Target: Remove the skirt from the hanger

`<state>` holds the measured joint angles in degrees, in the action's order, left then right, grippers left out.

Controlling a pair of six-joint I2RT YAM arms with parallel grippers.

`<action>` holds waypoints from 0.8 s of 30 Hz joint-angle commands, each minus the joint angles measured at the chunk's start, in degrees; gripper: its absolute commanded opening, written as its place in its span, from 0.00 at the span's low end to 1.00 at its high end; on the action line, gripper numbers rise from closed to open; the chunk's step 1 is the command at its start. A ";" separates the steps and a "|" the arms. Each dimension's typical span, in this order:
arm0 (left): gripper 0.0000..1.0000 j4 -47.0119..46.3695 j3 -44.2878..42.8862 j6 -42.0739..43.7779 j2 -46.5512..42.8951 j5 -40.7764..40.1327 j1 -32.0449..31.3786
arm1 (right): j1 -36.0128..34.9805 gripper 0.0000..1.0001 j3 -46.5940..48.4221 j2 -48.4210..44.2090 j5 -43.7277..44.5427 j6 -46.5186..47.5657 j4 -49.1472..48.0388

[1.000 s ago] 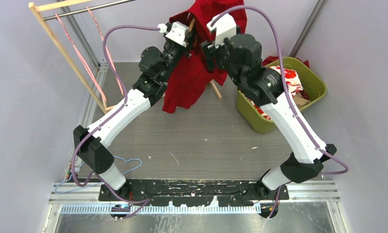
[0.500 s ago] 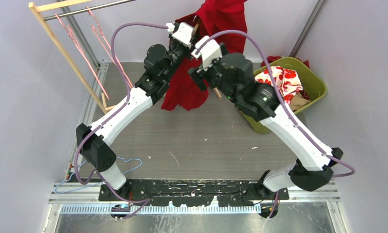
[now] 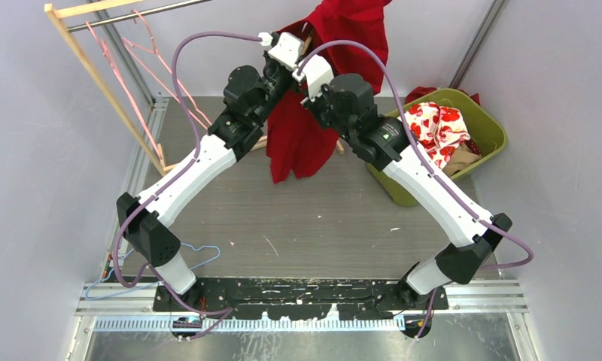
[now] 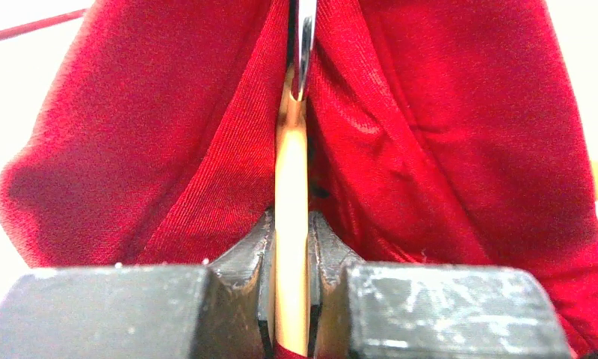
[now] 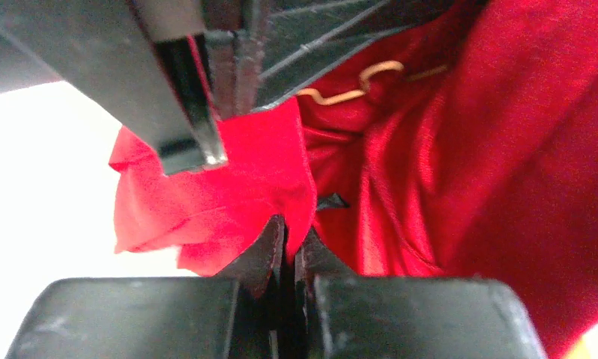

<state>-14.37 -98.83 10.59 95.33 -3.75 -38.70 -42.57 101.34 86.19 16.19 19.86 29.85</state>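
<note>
A grey wood-grain table point(image 3: 305, 218) sits between pale lilac walls point(image 3: 42, 150). A slanted wooden clothes rack point(image 3: 95, 71) with thin pink wire hangers point(image 3: 155, 60) stands at 10 o'clock, an olive-green plastic bin point(image 3: 494, 139) holding red-and-white floral cloth point(image 3: 433, 124) at 2 o'clock, and a blue wire hanger point(image 3: 200, 252) at 8 o'clock. Both arms stretch up towards 12 o'clock, wrists nearly meeting. The left gripper point(image 4: 291, 224) is clamped on the pale wooden hanger point(image 4: 290, 172). The red satin skirt point(image 3: 305, 135) hangs from it above the table, and the right gripper point(image 5: 287, 224) pinches a fold of the skirt.
</note>
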 commanded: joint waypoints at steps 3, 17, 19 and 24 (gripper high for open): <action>0.00 -9.04 -5.36 -0.54 -3.74 -0.91 -0.27 | -0.31 0.01 -3.85 -3.89 -14.31 -16.83 -7.62; 0.00 -6.00 -24.69 -6.07 4.51 -5.19 -0.28 | -2.17 0.01 -30.80 -6.27 -19.59 -36.73 -28.68; 0.00 -8.10 -23.51 -6.54 4.44 -5.75 -0.33 | -2.26 0.01 -29.62 -4.27 -22.08 -39.38 -31.12; 0.00 -9.88 -21.77 -6.13 5.01 -7.35 -0.33 | -6.25 0.01 -24.09 -0.06 -23.04 -39.60 -29.99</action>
<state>-1.48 -115.00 4.97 104.01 -7.55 -40.05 -43.07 75.90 83.00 0.99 -17.61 -7.77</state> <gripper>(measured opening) 0.137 0.109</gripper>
